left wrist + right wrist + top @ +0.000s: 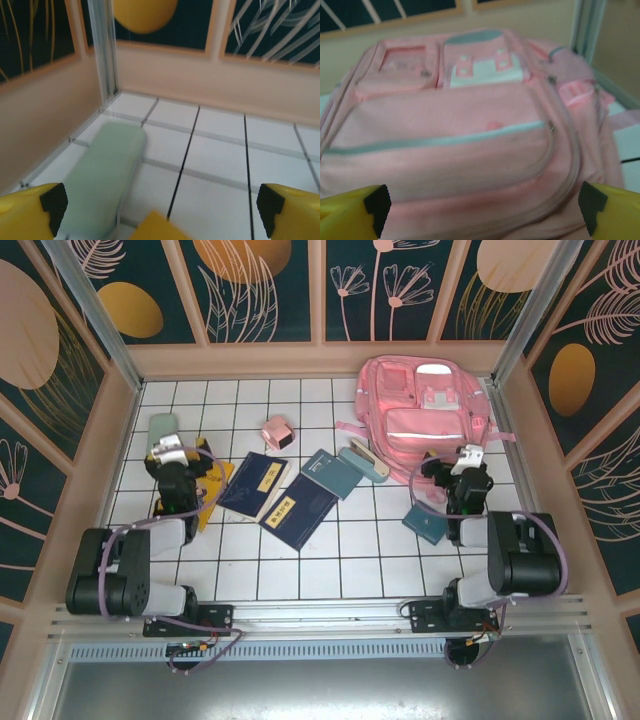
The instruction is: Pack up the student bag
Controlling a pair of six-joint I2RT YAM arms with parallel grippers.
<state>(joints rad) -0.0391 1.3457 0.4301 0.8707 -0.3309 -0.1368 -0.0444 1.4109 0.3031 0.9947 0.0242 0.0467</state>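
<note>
Right claw [485, 215]: jaws spread wide with nothing between them, yellow fingers [345, 216] with black pads framing the front of the bag [420, 400]. The claw sits just at the bag's near right corner, and whether it touches the fabric cannot be told. The bag, pink, lies flat with its pockets and pale stripe facing up. It is in the far right corner of the tiled table [380, 560], with its top toward the back wall. Left claw [160, 212]: jaws likewise spread wide and empty, well to the left of the bag, hovering at the near end of a green case [105, 175] that lies by the left wall. A yellow book [216, 483] lies partly under the left arm, nearer than the green case, and one corner of it shows between the fingers in the left wrist view. From there toward the bag lie a navy book [254, 483] and a second navy book [298, 510] just beside it. A small pink item [277, 433] sits farther back, and overlapping teal books [332, 474] come next. A teal-and-cream case [364, 464] lies just off the bag's near left corner. A lone teal book [428, 524] lies nearer than the bag, beside the right arm.
</note>
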